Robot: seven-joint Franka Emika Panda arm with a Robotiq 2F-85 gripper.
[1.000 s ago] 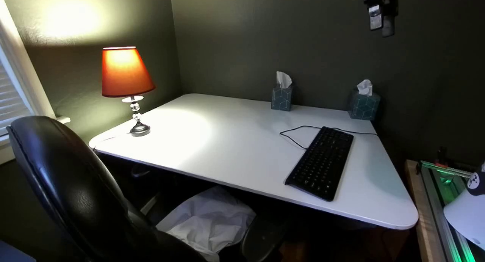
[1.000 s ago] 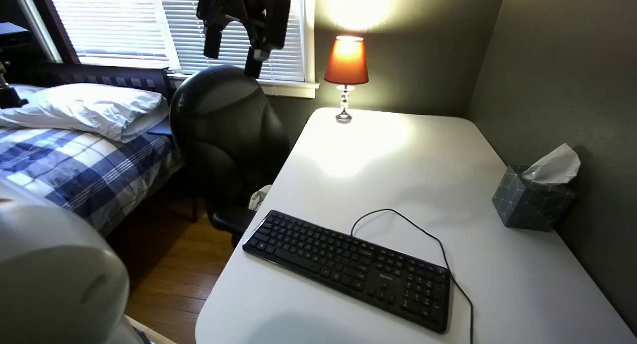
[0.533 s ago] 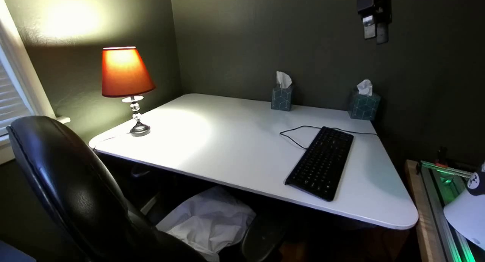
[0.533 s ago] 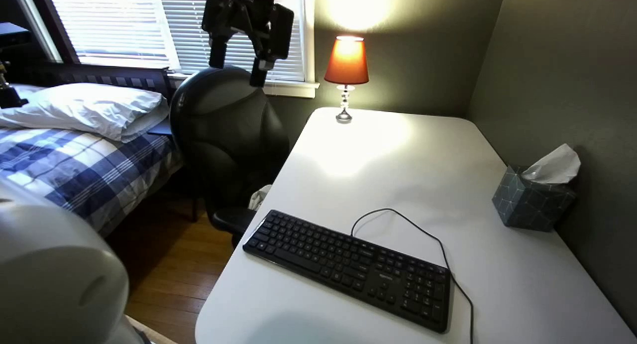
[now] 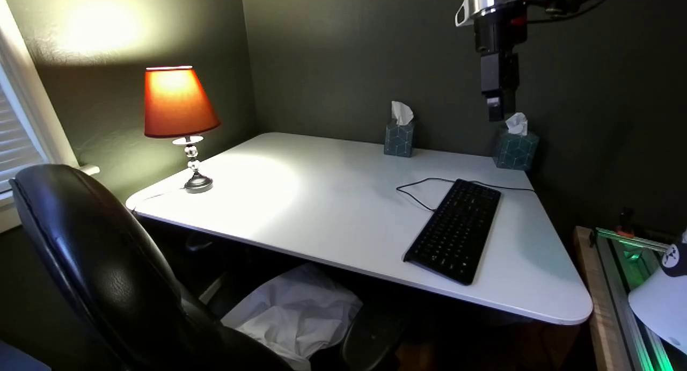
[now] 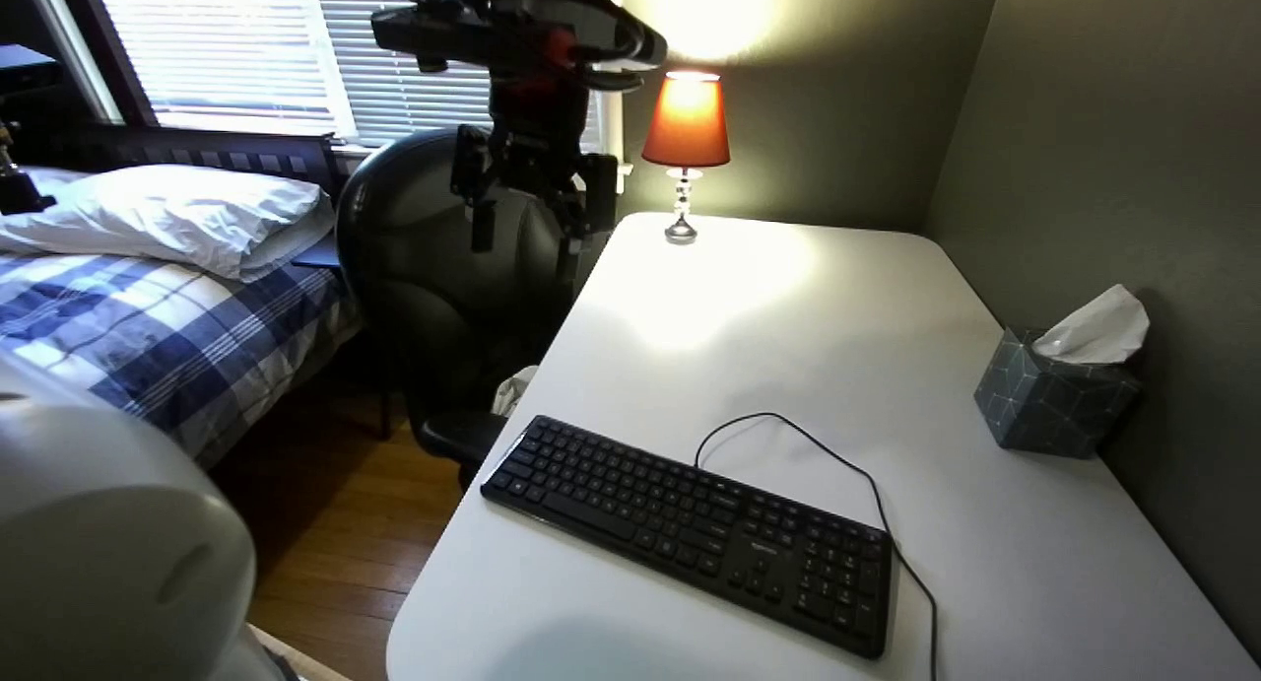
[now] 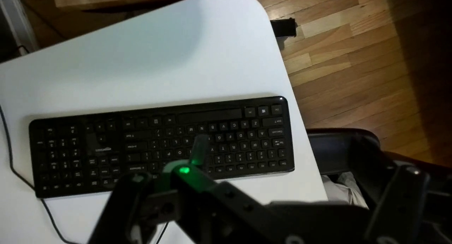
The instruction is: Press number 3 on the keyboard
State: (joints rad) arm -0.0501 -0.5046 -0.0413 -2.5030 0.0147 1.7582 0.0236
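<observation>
In an exterior view the gripper (image 6: 525, 244) hangs higher than the white desk (image 6: 749, 356), fingers (image 6: 483, 228) parted. On it lies the keyboard (image 6: 687, 530), long axis pointing from chair (image 6: 424, 267) toward wall (image 6: 1103, 169), number pad (image 6: 835, 584) wallward. A lit lamp (image 6: 687, 129) stands at the far end, a bed (image 6: 197, 316) past the chair.

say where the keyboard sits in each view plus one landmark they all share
In an exterior view: keyboard right of centre, lower half.
In an exterior view: keyboard low centre, slanting down rightward.
Wrist view: keyboard from left side past centre, partly behind the fingers.
Shared landmark: the white desk beneath it, a rounded corner showing in each.
</observation>
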